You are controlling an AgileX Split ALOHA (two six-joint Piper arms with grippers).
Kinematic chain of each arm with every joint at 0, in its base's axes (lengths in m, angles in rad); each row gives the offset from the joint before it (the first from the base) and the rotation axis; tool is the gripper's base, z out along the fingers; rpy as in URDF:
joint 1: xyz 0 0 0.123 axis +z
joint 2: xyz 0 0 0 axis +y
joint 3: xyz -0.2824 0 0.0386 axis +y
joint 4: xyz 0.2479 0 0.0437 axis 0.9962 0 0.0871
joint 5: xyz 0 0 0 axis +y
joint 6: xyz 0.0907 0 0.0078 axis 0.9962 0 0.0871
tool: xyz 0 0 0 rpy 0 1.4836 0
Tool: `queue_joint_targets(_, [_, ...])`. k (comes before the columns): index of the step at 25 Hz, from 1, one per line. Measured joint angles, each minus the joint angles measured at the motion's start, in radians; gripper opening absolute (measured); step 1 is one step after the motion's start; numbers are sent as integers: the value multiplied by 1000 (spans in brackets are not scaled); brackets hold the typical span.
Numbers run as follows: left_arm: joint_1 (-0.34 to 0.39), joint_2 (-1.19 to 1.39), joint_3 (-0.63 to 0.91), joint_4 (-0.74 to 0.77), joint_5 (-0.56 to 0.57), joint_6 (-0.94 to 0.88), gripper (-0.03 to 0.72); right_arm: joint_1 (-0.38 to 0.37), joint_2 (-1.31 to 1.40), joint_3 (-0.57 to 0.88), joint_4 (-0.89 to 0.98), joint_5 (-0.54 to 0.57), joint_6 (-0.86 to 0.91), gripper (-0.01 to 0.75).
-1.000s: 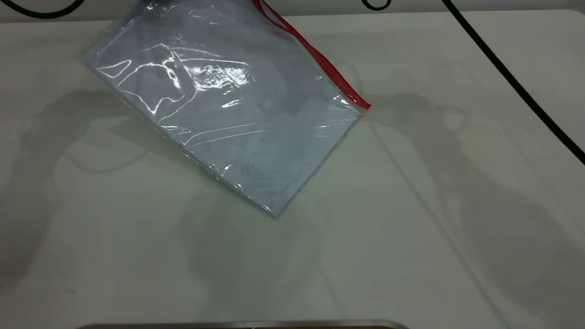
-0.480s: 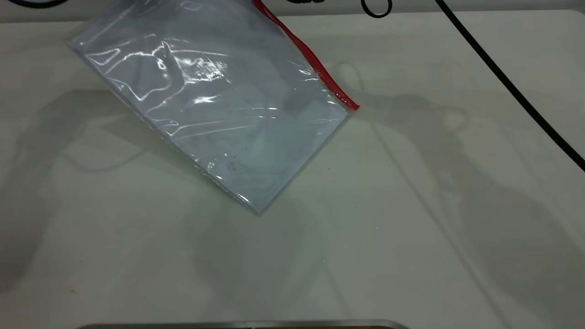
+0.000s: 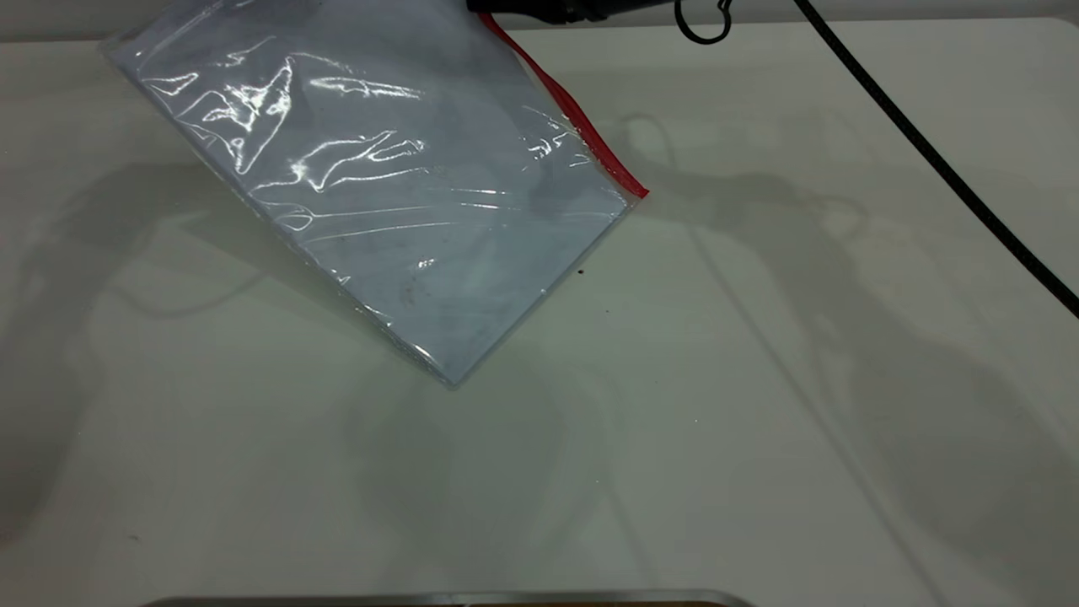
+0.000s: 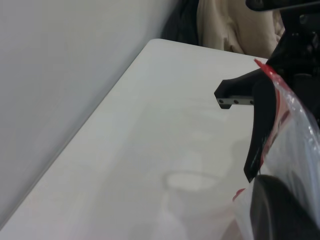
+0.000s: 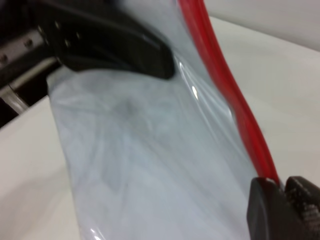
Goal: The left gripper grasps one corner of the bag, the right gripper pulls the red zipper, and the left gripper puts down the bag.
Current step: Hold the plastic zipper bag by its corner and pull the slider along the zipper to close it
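The bag (image 3: 405, 194) hangs tilted above the white table, its top out of the exterior view and its lowest corner near the table. The red zipper (image 3: 590, 135) runs along its right edge. My right gripper (image 5: 282, 187) is shut on the red zipper (image 5: 225, 85) near the bag's top; its black tip shows at the top edge of the exterior view (image 3: 523, 7). My left gripper (image 4: 265, 190) is shut on a corner of the bag (image 4: 295, 140) and is out of the exterior view. It shows in the right wrist view (image 5: 110, 45), pressed against the clear plastic.
The white table (image 3: 759, 379) lies under the bag. A black cable (image 3: 927, 152) runs across the back right, and a small black ring loop (image 3: 700, 29) hangs by the right gripper. A metal edge (image 3: 447, 598) shows at the table's front.
The bag has shifted left, and its lowest corner has risen slightly. The right gripper's black tip has come into the exterior view at the zipper's top.
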Motion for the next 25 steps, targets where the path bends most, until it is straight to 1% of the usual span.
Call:
queue_joint_targets(4, [0,-3,1,5,-4,1,52,-5,13,0,-42,-13,-1,53])
queue_joint_targets(6, [0,-7,2,6,-4,1,52,-13,24,0,-93,-24,6,53])
queue_joint_targets(11, [20,-32,2,-5,-5,2,52,-46,64,4,-319,-89,92,56])
queue_joint_targets(14, [22,-39,1,-26,-4,7,52,-62,74,5,-448,-97,156,56])
queue_joint_targets(17, [24,-45,0,-40,-4,8,52,-85,75,6,-539,-68,221,59])
queue_joint_targets(19, [24,-47,0,-40,3,8,52,-98,76,6,-556,-19,261,60])
queue_joint_targets(22, [23,-47,0,-40,8,8,52,-109,75,4,-568,23,283,65])
queue_joint_targets(24, [22,-47,0,-40,9,-2,52,-109,72,-3,-573,27,283,87])
queue_joint_targets(25, [23,-47,0,-43,9,-17,52,-111,68,-9,-588,27,285,114])
